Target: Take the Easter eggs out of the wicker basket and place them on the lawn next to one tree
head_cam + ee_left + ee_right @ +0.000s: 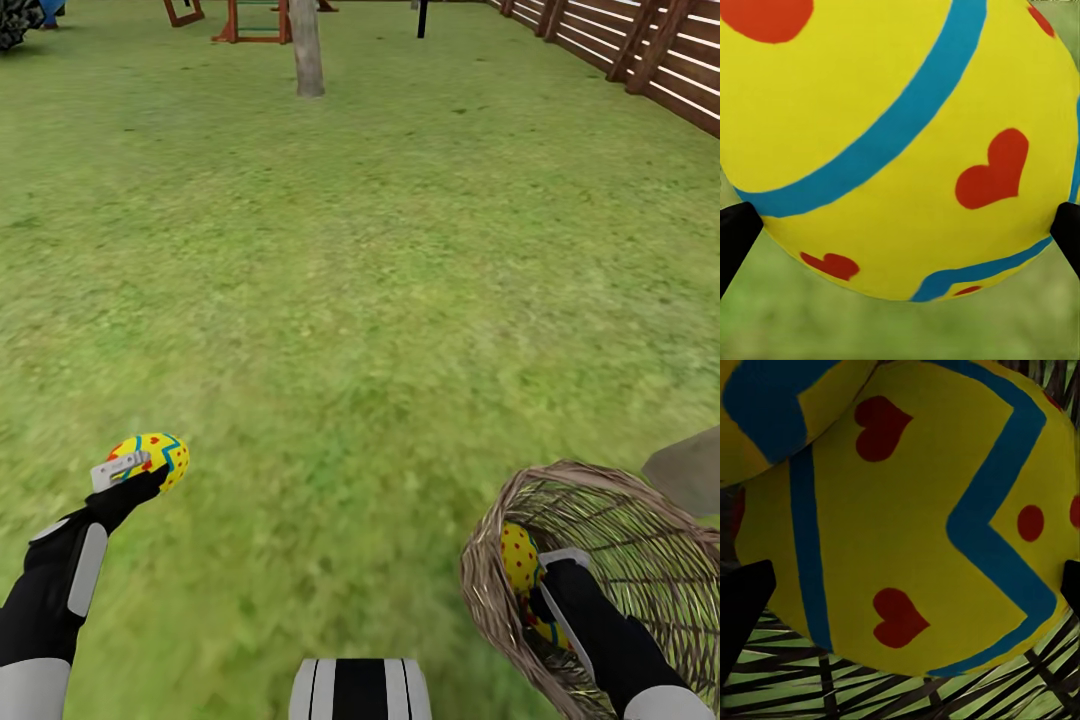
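No writing or labels readable on anything. Left gripper clenched on an egg, held clear above the lawn, arm angled forward and up. Right gripper reaches down inside the wicker basket, which stands upright; fingers flank a second egg, likely gripping, contact not certain. Third egg touches it. Wide open grass ahead to a pale tree trunk; slat fence along the far right.
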Robot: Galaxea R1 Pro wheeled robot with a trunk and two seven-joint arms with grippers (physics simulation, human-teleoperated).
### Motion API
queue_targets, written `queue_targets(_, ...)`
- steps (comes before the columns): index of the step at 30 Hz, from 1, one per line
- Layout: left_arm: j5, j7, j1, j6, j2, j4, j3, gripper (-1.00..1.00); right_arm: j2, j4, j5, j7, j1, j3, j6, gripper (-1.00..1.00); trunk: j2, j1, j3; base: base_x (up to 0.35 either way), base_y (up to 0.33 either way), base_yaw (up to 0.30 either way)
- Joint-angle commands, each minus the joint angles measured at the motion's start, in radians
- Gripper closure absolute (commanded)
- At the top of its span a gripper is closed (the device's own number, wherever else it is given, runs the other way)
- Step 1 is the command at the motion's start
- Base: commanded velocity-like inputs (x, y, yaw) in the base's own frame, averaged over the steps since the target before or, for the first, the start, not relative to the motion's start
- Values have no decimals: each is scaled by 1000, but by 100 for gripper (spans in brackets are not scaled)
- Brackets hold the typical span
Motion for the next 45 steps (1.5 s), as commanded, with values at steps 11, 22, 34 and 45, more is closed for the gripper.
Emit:
queue_targets(11, 5, -4, -1, 9, -2, -5, 1, 100, 1, 2, -16, 1, 0, 6, 4, 100, 0, 0, -1, 0, 0, 0)
queue_targets(22, 5, -4, -1, 6, -4, 10, -3, 100, 7, 7, -4, 0, 0, 7, 5, 100, 0, 0, -1, 0, 0, 0)
queue_targets(34, 1, 1, -1, -4, -4, 71, -5, 100, 13, 12, -2, -2, 0, 10, 8, 100, 0, 0, -1, 0, 0, 0)
queue_targets(45, 4, -5, -1, -3, -3, 69, -5, 100, 3, -19, -13, 0, 0, 7, 29, 100, 0, 0, -1, 0, 0, 0)
